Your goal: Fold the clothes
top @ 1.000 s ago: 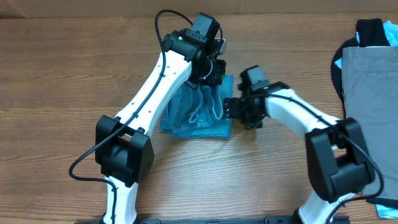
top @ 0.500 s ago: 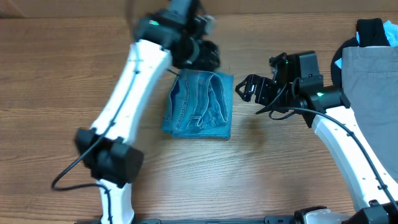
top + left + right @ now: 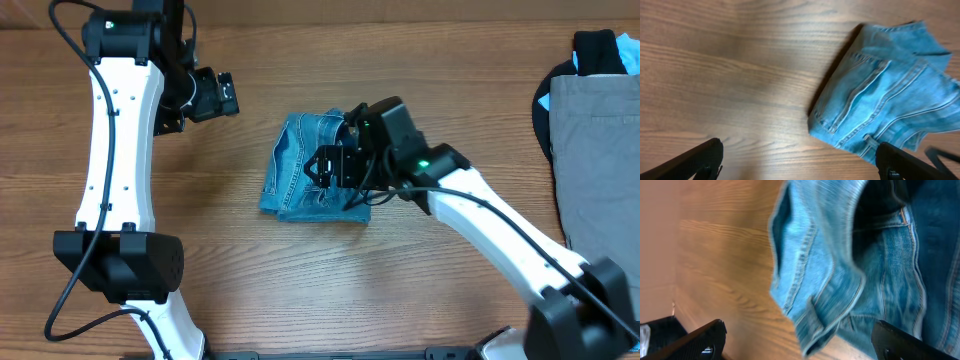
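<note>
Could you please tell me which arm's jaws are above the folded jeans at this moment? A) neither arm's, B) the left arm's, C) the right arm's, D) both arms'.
C: in the overhead view the right arm's jaws sit above the jeans, while the left arm's jaws are off to one side above the bare table.

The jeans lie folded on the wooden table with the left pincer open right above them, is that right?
Not quite: it is the right pincer that is open above the folded jeans on the wooden table. The overhead view shows the left pincer, also open, well away from them.
</note>
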Controlling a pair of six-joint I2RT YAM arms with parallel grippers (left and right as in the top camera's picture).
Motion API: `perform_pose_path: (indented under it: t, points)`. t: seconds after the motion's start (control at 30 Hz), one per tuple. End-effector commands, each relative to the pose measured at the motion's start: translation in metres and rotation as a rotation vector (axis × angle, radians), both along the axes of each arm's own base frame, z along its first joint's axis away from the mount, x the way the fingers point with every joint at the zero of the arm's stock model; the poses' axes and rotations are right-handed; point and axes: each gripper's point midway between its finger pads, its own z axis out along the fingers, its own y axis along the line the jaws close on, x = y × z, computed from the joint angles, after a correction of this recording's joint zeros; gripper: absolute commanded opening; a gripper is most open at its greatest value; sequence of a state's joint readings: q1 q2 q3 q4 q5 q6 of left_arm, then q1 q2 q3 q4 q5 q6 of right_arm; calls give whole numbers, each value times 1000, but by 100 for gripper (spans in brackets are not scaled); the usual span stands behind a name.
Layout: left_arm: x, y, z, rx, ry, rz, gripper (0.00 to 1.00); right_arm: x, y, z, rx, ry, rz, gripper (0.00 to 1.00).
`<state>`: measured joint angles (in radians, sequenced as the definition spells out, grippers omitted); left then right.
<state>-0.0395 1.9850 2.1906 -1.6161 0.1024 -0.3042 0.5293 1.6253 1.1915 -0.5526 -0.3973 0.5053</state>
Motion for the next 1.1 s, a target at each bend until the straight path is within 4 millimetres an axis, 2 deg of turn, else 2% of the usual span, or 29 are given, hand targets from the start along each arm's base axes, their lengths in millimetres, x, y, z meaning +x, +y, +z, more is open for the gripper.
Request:
perform_pose_path:
  t: [0.0, 0.1, 0.23, 0.33, 0.37, 0.47, 0.63, 0.83, 0.9, 0.97, 1.0, 1.07]
  points:
    - [-8, 4, -8, 38, 33, -14, 100, 14, 2, -29, -34, 41, -43, 97]
    - [-12, 4, -16, 40, 63, -17, 100, 22, 1, -45, -42, 57, -52, 97]
    - [-15, 4, -26, 41, 89, -23, 100, 29, 5, -48, -31, 36, -54, 84]
    - [-14, 4, -33, 41, 95, -23, 100, 35, 7, -44, -14, 7, -56, 54]
    - [-15, 4, -34, 41, 99, -23, 100, 37, 5, -44, -22, 1, -65, 38]
    - [-16, 4, -37, 41, 110, -24, 100, 43, -3, -47, -54, -13, -98, 4]
    - [-16, 4, -37, 42, 109, -24, 100, 56, -21, -44, -67, -14, -148, 4]
    - [-14, 4, -37, 42, 98, -33, 100, 71, -55, -12, -133, -4, -152, 4]
    - [-13, 4, -37, 42, 93, -38, 100, 71, -65, -9, -168, 5, -150, 4]
    - [-13, 4, -37, 42, 94, -38, 100, 68, -78, -14, -214, 24, -162, 4]
    - [-13, 3, -37, 40, 94, -38, 100, 65, -93, -22, -275, 50, -192, 4]
    - [-13, 3, -37, 40, 94, -38, 100, 60, -109, -35, -356, 79, -222, 4]
